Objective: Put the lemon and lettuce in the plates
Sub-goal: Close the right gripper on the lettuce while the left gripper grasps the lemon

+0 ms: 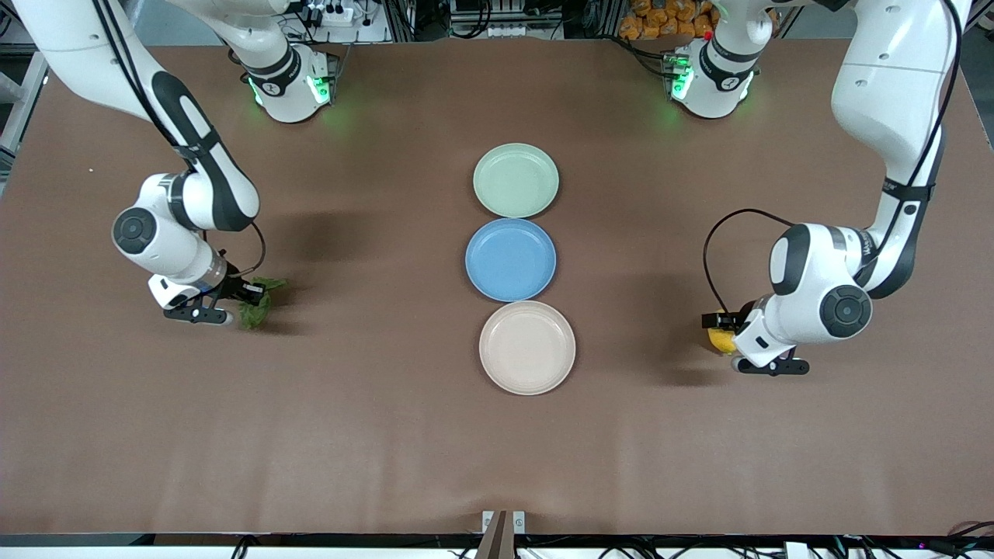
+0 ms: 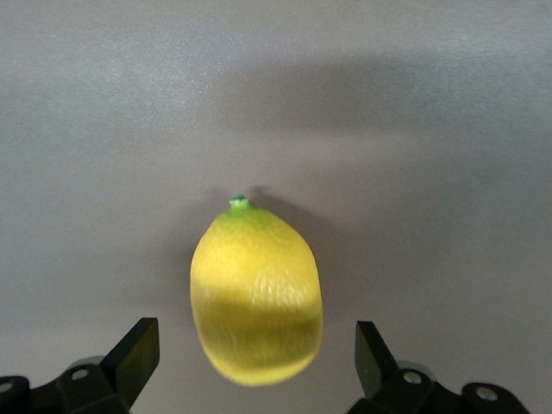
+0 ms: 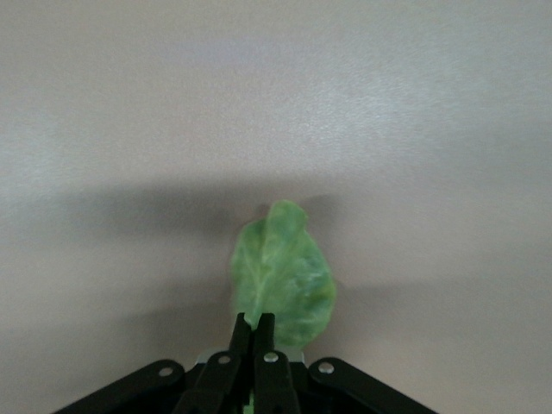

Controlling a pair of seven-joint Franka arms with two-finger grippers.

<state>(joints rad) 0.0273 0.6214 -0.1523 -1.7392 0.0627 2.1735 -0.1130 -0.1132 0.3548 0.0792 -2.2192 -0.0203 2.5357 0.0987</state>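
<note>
Right gripper low at the right arm's end of the tabletop, jaws clamped on the lettuce. Left gripper low at the left arm's end, jaws apart either side of the lemon. Mint plate, blue plate, beige plate in a mid-table row.

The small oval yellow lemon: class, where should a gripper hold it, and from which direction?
Grip the small oval yellow lemon across its narrower middle, descending from above. The open left gripper already straddles its rounded sides, its green-tipped end pointing away.
</note>
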